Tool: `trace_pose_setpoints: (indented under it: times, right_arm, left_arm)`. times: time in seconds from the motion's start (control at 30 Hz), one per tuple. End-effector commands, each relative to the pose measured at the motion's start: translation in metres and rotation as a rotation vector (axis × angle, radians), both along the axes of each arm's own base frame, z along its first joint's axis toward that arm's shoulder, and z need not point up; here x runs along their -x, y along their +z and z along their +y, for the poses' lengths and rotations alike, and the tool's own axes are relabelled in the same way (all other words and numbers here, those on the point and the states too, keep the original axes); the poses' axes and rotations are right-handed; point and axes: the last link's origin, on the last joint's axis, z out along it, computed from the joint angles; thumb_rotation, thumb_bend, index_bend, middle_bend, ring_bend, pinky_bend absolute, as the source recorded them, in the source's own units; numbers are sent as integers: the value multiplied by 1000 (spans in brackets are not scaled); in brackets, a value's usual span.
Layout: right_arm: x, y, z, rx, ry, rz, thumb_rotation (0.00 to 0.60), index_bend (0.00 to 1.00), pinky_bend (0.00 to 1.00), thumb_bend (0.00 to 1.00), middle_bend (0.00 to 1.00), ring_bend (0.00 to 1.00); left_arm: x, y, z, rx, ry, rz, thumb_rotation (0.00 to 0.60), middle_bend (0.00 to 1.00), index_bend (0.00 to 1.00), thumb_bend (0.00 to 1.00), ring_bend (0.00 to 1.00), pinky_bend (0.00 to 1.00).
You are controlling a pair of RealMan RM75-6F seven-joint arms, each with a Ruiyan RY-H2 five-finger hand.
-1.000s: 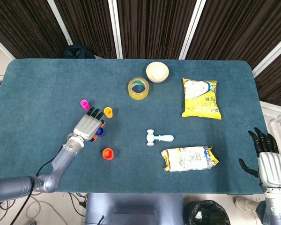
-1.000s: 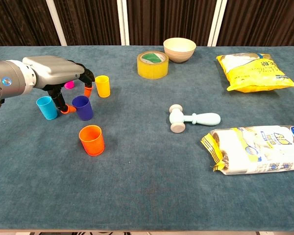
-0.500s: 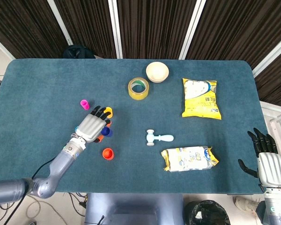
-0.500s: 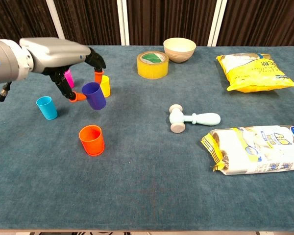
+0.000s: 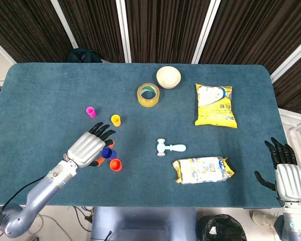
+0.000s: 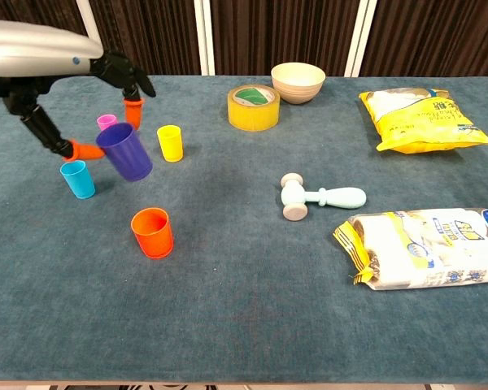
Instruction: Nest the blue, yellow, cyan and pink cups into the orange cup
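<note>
- Cups, five: blue cup (image 6: 124, 151) pinched in the left hand (image 5: 87, 147), tilted in the air just above the upright orange cup (image 6: 152, 231), ready to drop in; cyan cup (image 6: 78, 179), yellow cup (image 6: 170, 142) and pink cup (image 6: 106, 123) stand waiting nearby.
- Right hand (image 5: 289, 177), one: idle off the table's edge, fingers spread, holding nothing.

tape roll (image 6: 253, 106) | bowl (image 6: 298, 81) | toy hammer (image 6: 317, 197) | yellow bag (image 6: 424, 119) | packet (image 6: 427, 248)

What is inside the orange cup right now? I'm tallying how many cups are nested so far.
Nothing shows inside the orange cup: the chest view looks into an empty interior. The left hand holds the blue cup lifted, tilted, not yet in it. Yellow, cyan and pink cups stand apart.
</note>
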Motion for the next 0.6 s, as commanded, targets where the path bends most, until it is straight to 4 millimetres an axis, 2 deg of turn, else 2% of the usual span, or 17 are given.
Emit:
trace_pose_setpoints:
  times: [0.03, 0.3, 0.6]
  right_arm:
    - [0, 0, 0, 1, -3, 0, 600, 106, 3, 325, 44, 96]
    - [1, -1, -1, -2, -5, 2, 600, 106, 3, 324, 44, 96]
    - [1, 2, -1, 9, -7, -4, 600, 106, 3, 324, 44, 96]
  left_arm:
    - [10, -1, -4, 28, 19, 13, 600, 134, 399, 291, 0, 11]
    - [19, -17, 0, 77, 16, -19, 600, 137, 388, 286, 0, 11]
    - [19, -30, 6, 90, -8, -29, 600, 138, 388, 286, 0, 11]
